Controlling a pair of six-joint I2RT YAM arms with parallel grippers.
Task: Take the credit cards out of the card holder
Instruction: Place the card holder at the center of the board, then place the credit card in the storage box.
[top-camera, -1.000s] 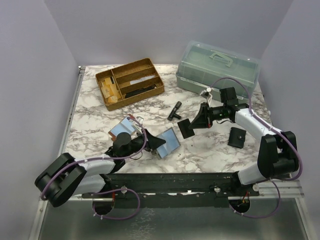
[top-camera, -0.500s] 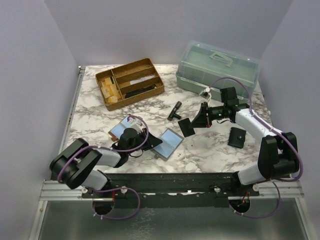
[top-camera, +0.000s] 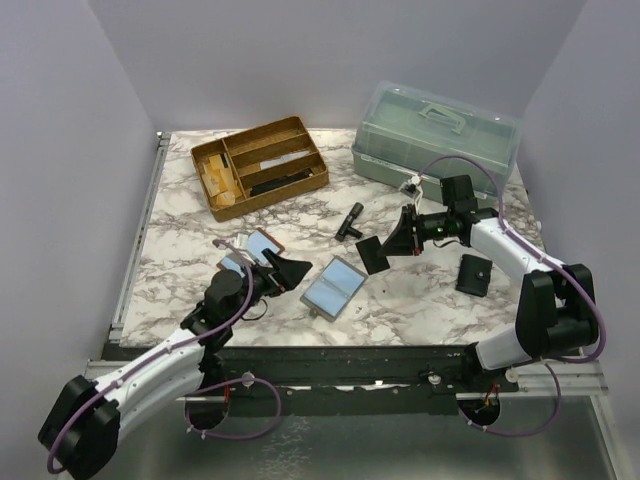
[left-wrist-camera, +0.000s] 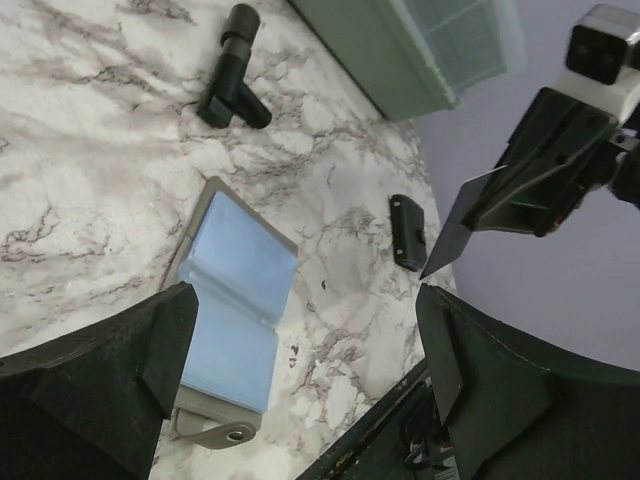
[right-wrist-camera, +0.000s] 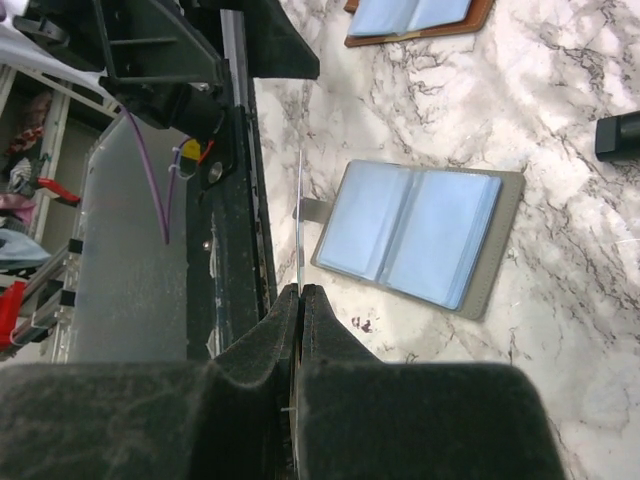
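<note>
The grey card holder (top-camera: 332, 287) lies spread open on the marble table, its light-blue pockets up; it also shows in the left wrist view (left-wrist-camera: 235, 300) and the right wrist view (right-wrist-camera: 420, 235). My left gripper (top-camera: 283, 270) stands open just left of it, nothing between its fingers (left-wrist-camera: 305, 300). My right gripper (top-camera: 388, 245) hangs above the table to the holder's upper right, shut on a thin credit card (top-camera: 372, 256). That card shows edge-on past the fingertips (right-wrist-camera: 300, 215). The right gripper (right-wrist-camera: 300, 292) has its jaws pressed together.
A second, brown card holder (top-camera: 250, 255) lies open beside the left gripper. A black tube-like piece (top-camera: 350, 220) and a black pouch (top-camera: 474, 275) lie near the right arm. A wooden tray (top-camera: 260, 165) and a translucent lidded box (top-camera: 435, 135) stand at the back.
My left gripper has opened, let go of the grey card holder, and drawn back to the left. The holder now lies flat. The right arm with its card has not moved.
</note>
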